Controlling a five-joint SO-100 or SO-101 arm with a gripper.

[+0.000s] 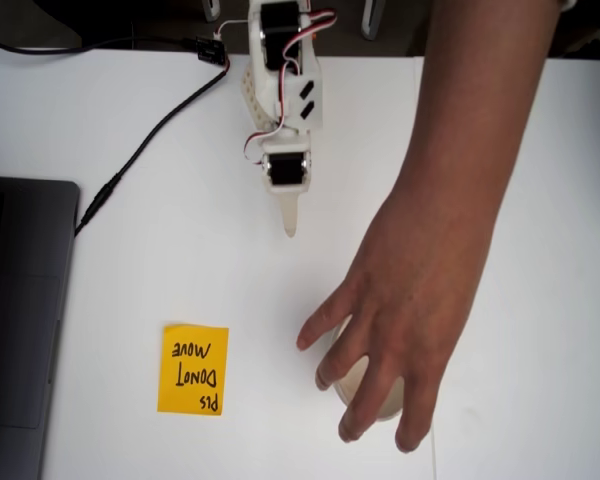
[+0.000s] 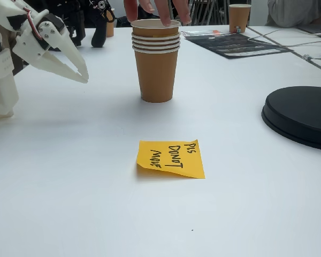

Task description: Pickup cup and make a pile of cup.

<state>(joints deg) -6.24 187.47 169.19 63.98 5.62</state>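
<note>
A pile of cup (image 2: pixel 156 64), several orange-brown paper cups nested with their rims showing, stands upright on the white table (image 2: pixel 96 214). A person's hand (image 1: pixel 420 290) reaches from above and spreads over it, fingertips (image 2: pixel 163 12) touching the top rim. From above only a sliver of the cream inside of the pile of cup (image 1: pixel 378 405) shows between the fingers. My gripper (image 1: pixel 290 228) hangs apart from the pile with its white jaws together and nothing in them. In the side-on fixed view my gripper (image 2: pixel 84 77) is left of the pile, pointing toward it.
An orange sticky note (image 1: pixel 193 369) lies flat on the table; in the low view the sticky note (image 2: pixel 171 158) lies in front of the pile. A laptop (image 1: pixel 20 320) and black cable (image 1: pixel 150 140) lie at the left. A black disc (image 2: pixel 299 115), a dark leaflet (image 2: pixel 235 44) and another cup (image 2: pixel 239 17) sit farther off.
</note>
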